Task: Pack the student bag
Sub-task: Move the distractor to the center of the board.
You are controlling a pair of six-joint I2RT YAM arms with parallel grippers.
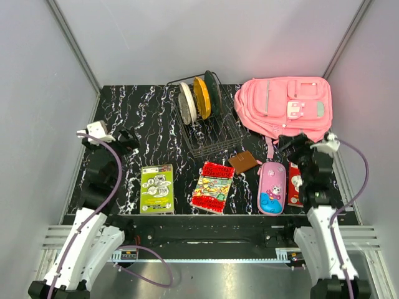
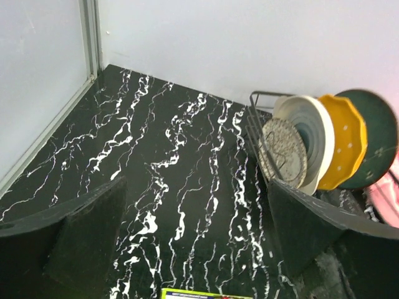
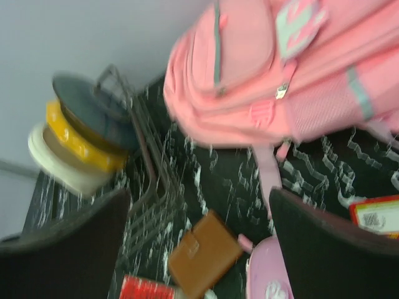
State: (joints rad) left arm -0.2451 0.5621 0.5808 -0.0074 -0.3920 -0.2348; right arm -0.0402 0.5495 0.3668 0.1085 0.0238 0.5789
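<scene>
Pink student bag [image 1: 287, 111] lying flat; right gripper [image 1: 292, 143] by its near edge, jaws spread; left gripper [image 1: 128, 141] well apart from bag, also spread.

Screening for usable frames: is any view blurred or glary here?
Right wrist view is blurred: the student bag and brown wallet have soft edges. Left wrist view is sharp on the plates. Top external view is crisp, evenly lit, no glare.

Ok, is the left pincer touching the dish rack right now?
Apart. The top view shows a wide strip of bare table between the left pincer and the dish rack.
</scene>
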